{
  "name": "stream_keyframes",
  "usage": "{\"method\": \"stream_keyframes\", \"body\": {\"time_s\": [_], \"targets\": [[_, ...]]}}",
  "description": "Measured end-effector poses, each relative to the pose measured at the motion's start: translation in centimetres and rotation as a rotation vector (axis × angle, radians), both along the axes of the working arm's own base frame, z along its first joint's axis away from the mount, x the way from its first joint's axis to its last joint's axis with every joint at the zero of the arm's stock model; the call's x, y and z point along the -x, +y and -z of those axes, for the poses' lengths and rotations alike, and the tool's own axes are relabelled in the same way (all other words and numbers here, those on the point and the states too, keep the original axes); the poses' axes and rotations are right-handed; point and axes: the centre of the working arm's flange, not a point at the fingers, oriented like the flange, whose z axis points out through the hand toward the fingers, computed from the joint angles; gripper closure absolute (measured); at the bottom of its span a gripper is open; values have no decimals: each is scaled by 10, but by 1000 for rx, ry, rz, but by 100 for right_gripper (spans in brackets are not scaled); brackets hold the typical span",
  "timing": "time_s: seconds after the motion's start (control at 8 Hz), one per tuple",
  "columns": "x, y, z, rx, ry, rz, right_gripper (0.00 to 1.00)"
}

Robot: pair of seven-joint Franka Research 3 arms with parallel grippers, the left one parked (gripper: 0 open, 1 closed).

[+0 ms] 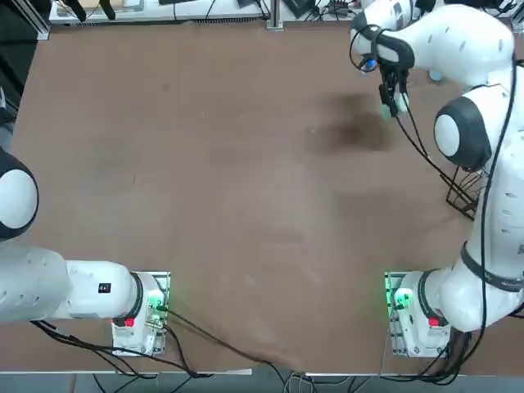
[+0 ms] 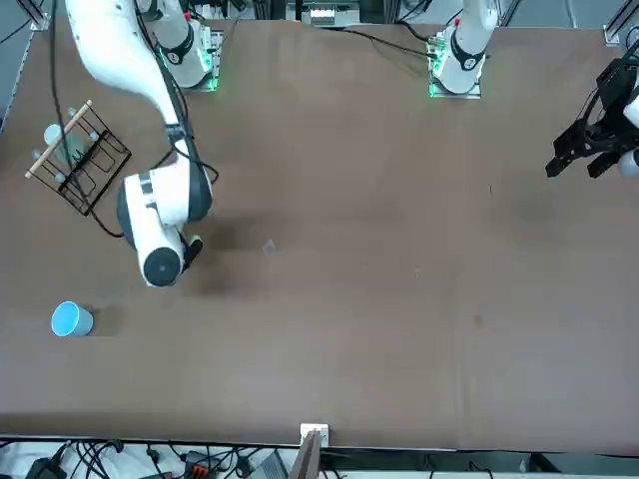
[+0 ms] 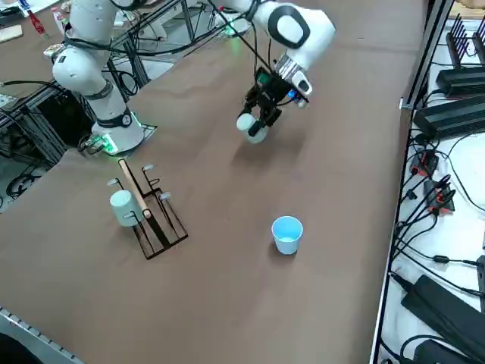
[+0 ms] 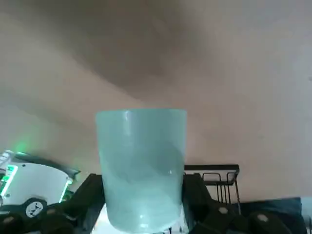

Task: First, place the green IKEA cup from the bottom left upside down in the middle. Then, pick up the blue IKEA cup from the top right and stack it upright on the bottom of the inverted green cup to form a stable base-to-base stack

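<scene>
Three cups showed across the views, one held, one standing loose and one on the rack. From overhead, the right gripper [image 1: 391, 105] hung over the far right part of the table [image 1: 213, 205], a sliver of the green IKEA cup [image 1: 386, 112] peeking out between its fingers; the blue IKEA cup [image 1: 435, 75] was only a pale edge behind the arm's white shell.

In the front view the arm's wrist hid the gripper and its load, while the blue cup [image 2: 71, 319] stood upright and apart near that picture's lower left, its mouth open and nothing visible inside. A black wire rack [image 2: 85, 160] with a wooden bar lay further back, a pale cup [image 2: 62, 145] lodged on it.

From the right side, the gripper [image 3: 260, 121] pinched the green cup [image 3: 252, 127] above the tabletop, tilted, clear of the surface. The blue cup [image 3: 287, 233] stood nearer the camera, empty as far as could be seen, and the rack [image 3: 150, 212] carried its pale cup [image 3: 123, 208].

In the wrist view both fingers [image 4: 87, 200] pressed the green cup's [image 4: 141, 165] sides, the cup's flat end pointing away.
</scene>
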Motion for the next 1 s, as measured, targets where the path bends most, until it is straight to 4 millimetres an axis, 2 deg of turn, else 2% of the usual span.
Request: {"method": "stream_keyframes", "body": {"time_s": [0.38, 0.62, 1.0], "targets": [[15, 11, 56, 127, 73, -39, 13], [20, 9, 73, 190, 75, -21, 13], [21, 1, 83, 239, 62, 20, 13]]}}
